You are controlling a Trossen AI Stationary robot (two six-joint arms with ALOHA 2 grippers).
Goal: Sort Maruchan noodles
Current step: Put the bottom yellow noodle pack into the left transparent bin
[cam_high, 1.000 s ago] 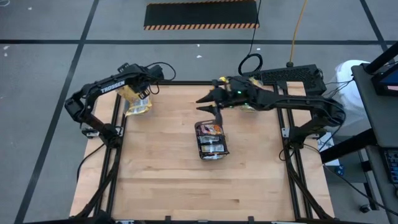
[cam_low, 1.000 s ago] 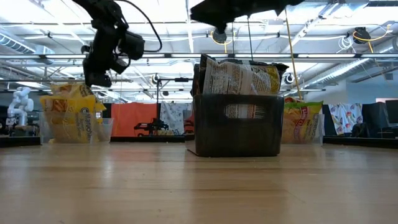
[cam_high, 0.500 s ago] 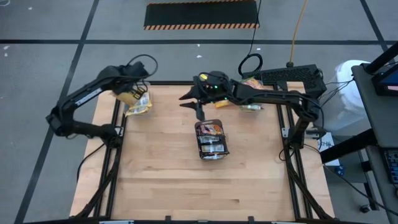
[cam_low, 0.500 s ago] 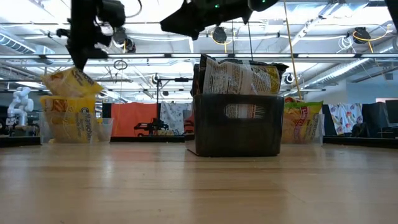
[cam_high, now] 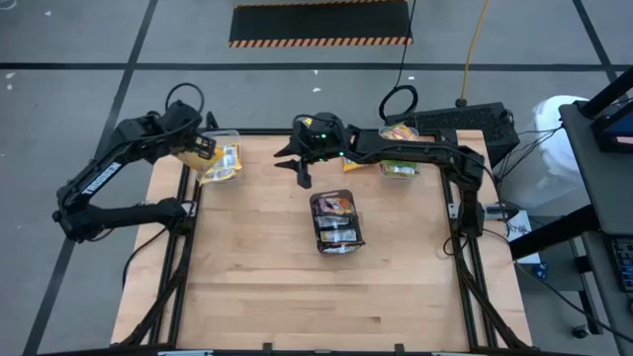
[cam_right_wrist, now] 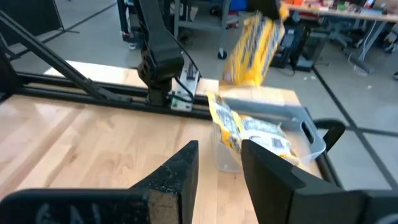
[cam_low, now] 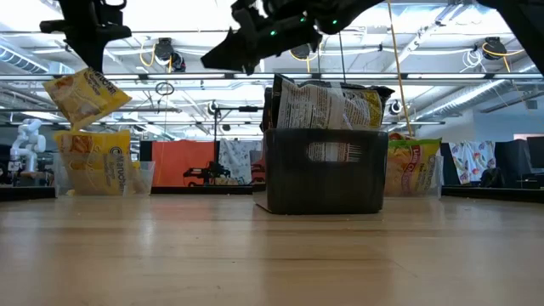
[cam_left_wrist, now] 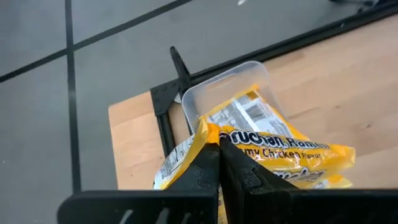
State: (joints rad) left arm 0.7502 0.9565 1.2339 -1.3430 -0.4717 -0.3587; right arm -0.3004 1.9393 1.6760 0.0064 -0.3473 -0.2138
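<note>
Since prev. frames: left gripper (cam_left_wrist: 219,163) raised, yellow packet (cam_left_wrist: 273,149) lifted above clear tub (cam_left_wrist: 205,99) at table's far-left corner, fingers pinched on packet's top edge, packet hanging beneath. Right gripper (cam_high: 302,168) moved leftward, fingers apart, empty; dark tray (cam_high: 336,222) of packets lies nearer right arm.

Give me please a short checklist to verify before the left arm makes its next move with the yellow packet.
1. Grip: the left hand is shut on the yellow packet, pinching its top edge. Ok.
2. Height: the packet hangs free above the clear tub in the low view. Ok.
3. Position: whether the packet is exactly over the tub's opening. Cannot tell.
4. Tub room: yellow packets already stand in it; space for one more. Cannot tell.
5. Right hand: open, empty, between the tub and the dark tray, apart from the left arm. Ok.
6. Tray: it holds dark packets awaiting sorting. Ok.
</note>
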